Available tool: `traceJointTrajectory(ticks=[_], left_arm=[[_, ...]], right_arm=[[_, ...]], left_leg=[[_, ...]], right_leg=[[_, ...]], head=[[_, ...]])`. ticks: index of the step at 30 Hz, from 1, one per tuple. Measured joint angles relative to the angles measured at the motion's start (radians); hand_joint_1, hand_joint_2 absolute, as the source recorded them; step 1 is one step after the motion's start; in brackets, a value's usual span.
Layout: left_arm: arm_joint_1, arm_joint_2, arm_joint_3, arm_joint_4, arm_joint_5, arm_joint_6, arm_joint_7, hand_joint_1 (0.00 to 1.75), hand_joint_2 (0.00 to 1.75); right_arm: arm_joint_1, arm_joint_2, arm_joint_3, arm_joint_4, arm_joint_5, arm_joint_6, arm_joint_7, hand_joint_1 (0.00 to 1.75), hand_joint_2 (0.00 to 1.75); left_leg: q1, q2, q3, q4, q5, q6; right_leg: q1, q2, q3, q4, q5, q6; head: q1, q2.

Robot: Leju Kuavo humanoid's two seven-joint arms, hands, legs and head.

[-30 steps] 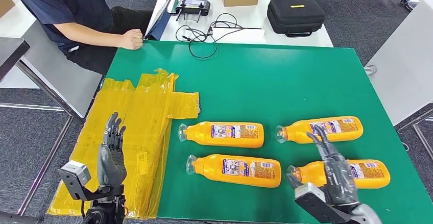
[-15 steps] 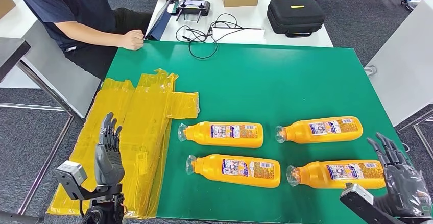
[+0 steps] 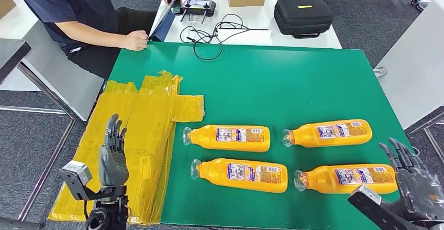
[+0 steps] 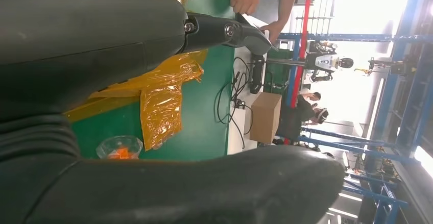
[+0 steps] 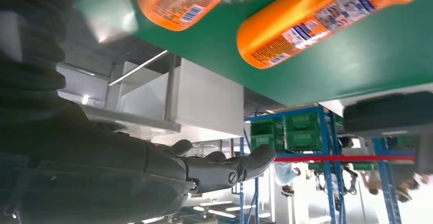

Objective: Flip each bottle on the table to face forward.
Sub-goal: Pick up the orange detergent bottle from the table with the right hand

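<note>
You had both hands empty, fingers spread: the right hand (image 3: 416,180) beside the near bottle (image 3: 346,178), probably clearing it; the left hand (image 3: 113,156) idle off the counter (image 3: 293,78).

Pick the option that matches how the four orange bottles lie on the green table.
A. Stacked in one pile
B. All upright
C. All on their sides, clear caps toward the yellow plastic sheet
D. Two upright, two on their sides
C: the four bottles lie flat in two rows on the green table, each clear cap on the side toward the yellow sheet.
</note>
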Motion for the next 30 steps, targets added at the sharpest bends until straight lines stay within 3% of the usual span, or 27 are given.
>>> traceJointTrajectory(ticks=[8, 18, 30], left_arm=[[-0.009, -0.001, 0.015, 0.008, 0.006, -0.009, 0.002, 0.00, 0.00], [0.030, 0.008, 0.086, -0.041, 0.059, -0.025, 0.021, 0.00, 0.00], [0.099, -0.008, 0.144, -0.124, 0.056, -0.040, 0.042, 0.00, 0.00]], right_arm=[[-0.035, -0.020, 0.046, 0.135, 0.127, -0.043, 0.095, 0.00, 1.75], [-0.039, -0.202, 0.182, 0.310, 0.126, -0.015, 0.187, 0.00, 1.75], [-0.075, -0.260, 0.292, 0.459, 0.127, -0.017, 0.274, 0.00, 1.75]], left_leg=[[0.000, 0.000, 0.000, 0.000, 0.000, 0.000], [0.000, 0.000, 0.000, 0.000, 0.000, 0.000], [0.000, 0.000, 0.000, 0.000, 0.000, 0.000]], right_leg=[[0.000, 0.000, 0.001, 0.000, 0.000, 0.000], [0.000, 0.000, 0.001, 0.000, 0.000, 0.000], [0.000, 0.000, 0.001, 0.000, 0.000, 0.000]], head=[[0.000, 0.000], [0.000, 0.000], [0.000, 0.000]])
